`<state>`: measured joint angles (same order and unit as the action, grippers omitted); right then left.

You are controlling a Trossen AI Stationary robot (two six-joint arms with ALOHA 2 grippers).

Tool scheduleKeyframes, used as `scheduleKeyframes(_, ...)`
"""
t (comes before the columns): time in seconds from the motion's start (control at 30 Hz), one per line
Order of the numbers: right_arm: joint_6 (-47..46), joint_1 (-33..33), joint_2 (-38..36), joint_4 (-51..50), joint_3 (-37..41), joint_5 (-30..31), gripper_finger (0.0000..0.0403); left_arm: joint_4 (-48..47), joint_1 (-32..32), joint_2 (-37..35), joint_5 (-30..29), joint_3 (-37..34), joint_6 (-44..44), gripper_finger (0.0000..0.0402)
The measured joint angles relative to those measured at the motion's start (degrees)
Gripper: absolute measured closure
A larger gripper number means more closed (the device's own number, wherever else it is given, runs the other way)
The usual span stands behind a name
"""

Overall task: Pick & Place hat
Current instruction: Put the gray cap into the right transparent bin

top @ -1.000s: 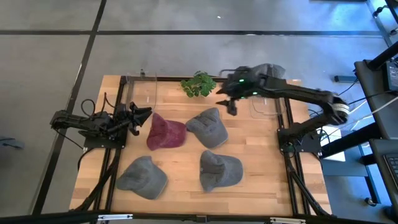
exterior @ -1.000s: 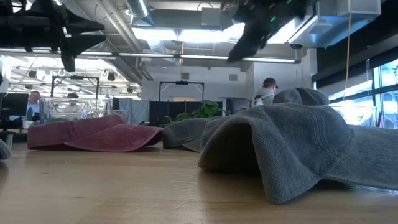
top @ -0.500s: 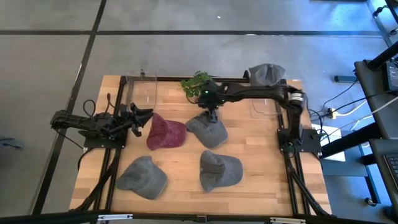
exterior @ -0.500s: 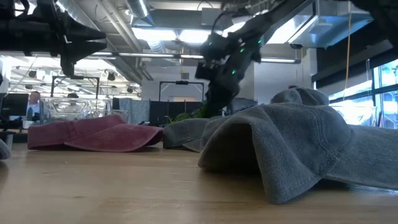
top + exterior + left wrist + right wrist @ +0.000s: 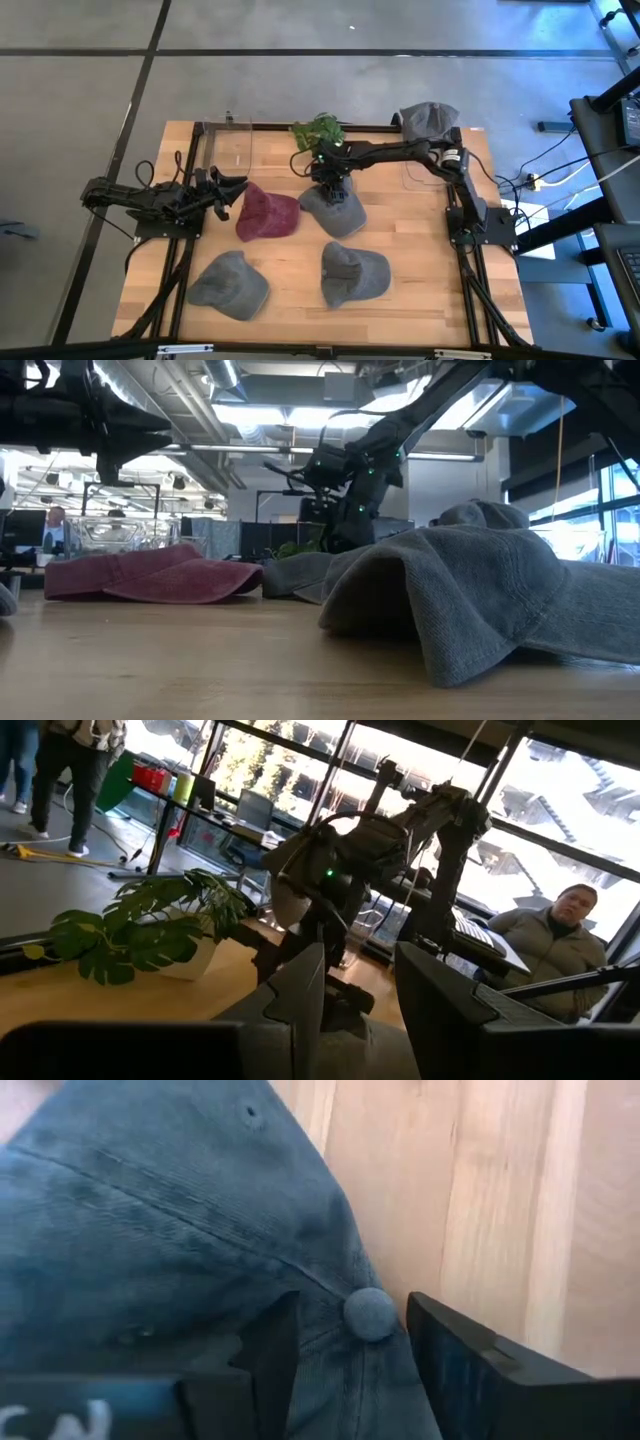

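Since a second ago the right arm has dropped its pincer (image 5: 335,187) onto the crown of a grey hat (image 5: 334,209) at the middle of the desk (image 5: 290,270). Its fingers (image 5: 470,1365) straddle the crown's top button (image 5: 370,1313), parted, not yet gripping. A maroon hat (image 5: 266,213) lies just left of it. Left pincer (image 5: 226,188) hangs beside the maroon hat, fingers partly apart, holding nothing.

Four grey hats (image 5: 334,208), one maroon hat (image 5: 265,212), one plant (image 5: 318,133)
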<state>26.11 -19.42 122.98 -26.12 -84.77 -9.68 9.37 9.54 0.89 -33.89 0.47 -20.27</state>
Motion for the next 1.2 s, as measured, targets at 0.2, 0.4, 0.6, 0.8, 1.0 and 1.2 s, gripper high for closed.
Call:
scheduleKeyframes(0.2,-0.3,0.0,-0.1,-1.6,0.4,2.3,0.0269,-0.5,0.0,0.0,-0.1,0.0,0.0,0.0283)
scheduleKeyframes(0.4,-0.3,0.0,-0.2,-1.9,0.6,2.4,0.0343,-0.6,0.0,0.0,-0.5,0.0,0.0,0.0283)
scheduleKeyframes(0.6,-0.5,0.1,-0.2,-3.0,0.3,2.6,0.0359,-0.6,0.0,0.0,-3.1,0.0,0.0,0.0282)
scheduleKeyframes(0.8,-0.5,0.6,-3.5,-9.7,-1.0,4.3,0.0359,-0.6,0.0,0.0,-3.1,0.0,0.0,0.0284)
scheduleKeyframes(1.0,-3.5,1.7,-11.9,-15.3,-1.3,5.1,0.0359,-0.6,0.0,0.0,-3.2,0.0,0.0,0.0285)
scheduleKeyframes(1.2,-10.0,1.9,-24.6,-20.6,-1.3,9.9,0.0359,-0.6,0.0,0.0,-3.2,0.0,0.0,0.0285)
